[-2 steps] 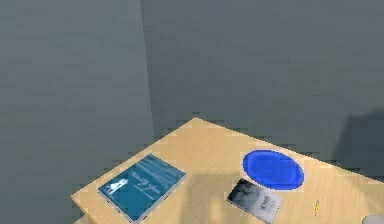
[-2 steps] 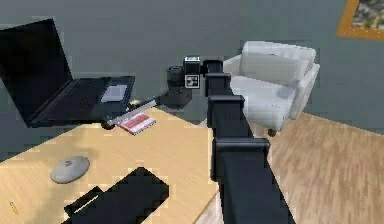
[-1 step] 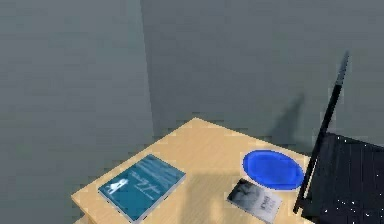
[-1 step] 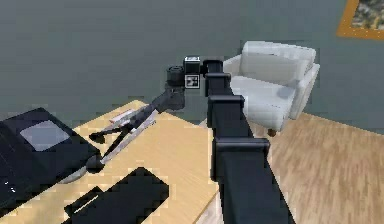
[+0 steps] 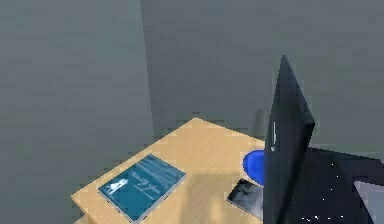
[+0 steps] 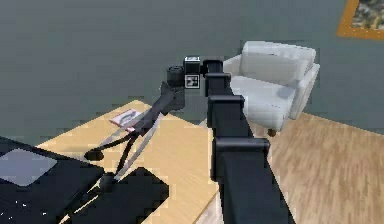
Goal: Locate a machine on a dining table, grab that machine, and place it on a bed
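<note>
Open laptop (image 5: 290,150) at wooden dining table (image 5: 200,150), gripper (image 6: 135,140) before the tabletop, cannot tell whether fingers hold anything, white armchair (image 6: 270,80) beyond.

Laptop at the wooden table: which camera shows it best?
The forward view: the laptop is seen open there, its dark screen upright beside the keyboard half. The arm side view catches a flat dark part of it in the bottom left corner.

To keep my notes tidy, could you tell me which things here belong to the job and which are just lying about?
Job: laptop, dining table, fingers.
Lying about: blue booklet, blue dish, white armchair, wall picture.
</note>
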